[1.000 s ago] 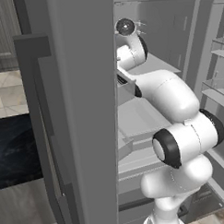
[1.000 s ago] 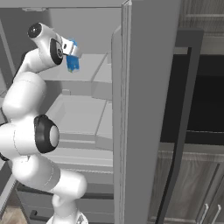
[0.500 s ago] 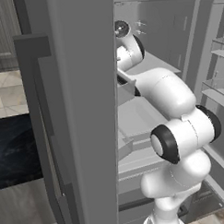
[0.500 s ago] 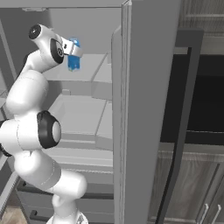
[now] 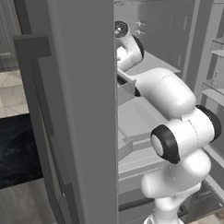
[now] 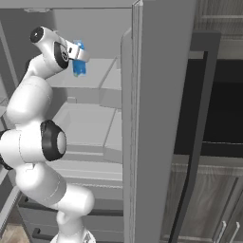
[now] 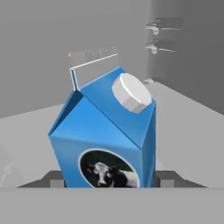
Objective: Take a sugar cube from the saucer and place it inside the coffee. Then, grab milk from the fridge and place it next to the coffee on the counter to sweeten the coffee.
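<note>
Inside, pale grey fridge (image 6: 156,95) shelf (image 7: 183,127), blue milk (image 7: 105,140) held in my gripper

Dark grey wood-grain base cabinets (image 6: 213,199) fill the lower right corner of the right base view, and two slim silver bar handles (image 6: 221,231) stand upright on their fronts, near the bottom edge. High above these base cabinets hang dark wood-grain wall cupboards (image 6: 219,19), along the top of the view. Far to the left of the base cabinets, at floor level, lies a small patch of tan floor (image 6: 9,233). In the left base view the base cabinets (image 5: 21,207) sit at the lower left, a beige tiled wall (image 5: 10,94) rises above them, and a wall cupboard (image 5: 3,32) hangs higher up
</note>
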You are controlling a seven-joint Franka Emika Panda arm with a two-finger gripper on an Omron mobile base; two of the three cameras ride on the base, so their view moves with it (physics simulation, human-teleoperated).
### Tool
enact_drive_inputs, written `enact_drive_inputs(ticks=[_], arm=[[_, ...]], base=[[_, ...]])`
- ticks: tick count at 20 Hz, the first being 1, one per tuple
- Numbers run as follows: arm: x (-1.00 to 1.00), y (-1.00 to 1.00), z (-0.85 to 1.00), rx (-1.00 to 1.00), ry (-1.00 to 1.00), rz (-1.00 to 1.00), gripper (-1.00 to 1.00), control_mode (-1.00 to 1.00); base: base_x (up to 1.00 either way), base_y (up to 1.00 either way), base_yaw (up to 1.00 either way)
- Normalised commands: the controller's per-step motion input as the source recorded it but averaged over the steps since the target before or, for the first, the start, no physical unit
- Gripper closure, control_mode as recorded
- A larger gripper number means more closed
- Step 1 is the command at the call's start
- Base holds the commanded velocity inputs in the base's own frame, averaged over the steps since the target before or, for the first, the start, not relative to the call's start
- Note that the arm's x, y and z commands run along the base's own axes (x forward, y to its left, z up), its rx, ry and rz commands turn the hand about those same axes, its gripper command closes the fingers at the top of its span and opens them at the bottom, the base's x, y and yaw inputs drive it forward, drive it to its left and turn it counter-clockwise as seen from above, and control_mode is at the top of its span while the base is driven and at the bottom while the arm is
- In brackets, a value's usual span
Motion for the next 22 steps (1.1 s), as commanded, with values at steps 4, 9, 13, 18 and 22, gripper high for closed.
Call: enact_drive_inputs(ticks=[4, 9, 13, 18, 22], arm=[[-0.17, -0.03, 0.00, 0.00, -0.01, -0.01, 1.00, -1.00], [-0.52, -0.30, 0.03, 0.00, -0.18, -0.01, 1.00, -1.00], [-0.92, -0.65, 0.11, 0.03, -0.20, 0.01, 1.00, -1.00], [-1.00, -0.54, 0.00, 0.04, -0.03, 0.07, 1.00, -1.00], [-1.00, -0.21, 0.00, 0.02, 0.03, 0.16, 1.00, -1.00]], base=[[0.00, 0.00, 0.00], [0.00, 0.00, 0.00], [0.00, 0.00, 0.00], [0.00, 0.00, 0.00], [0.00, 0.00, 0.00]])
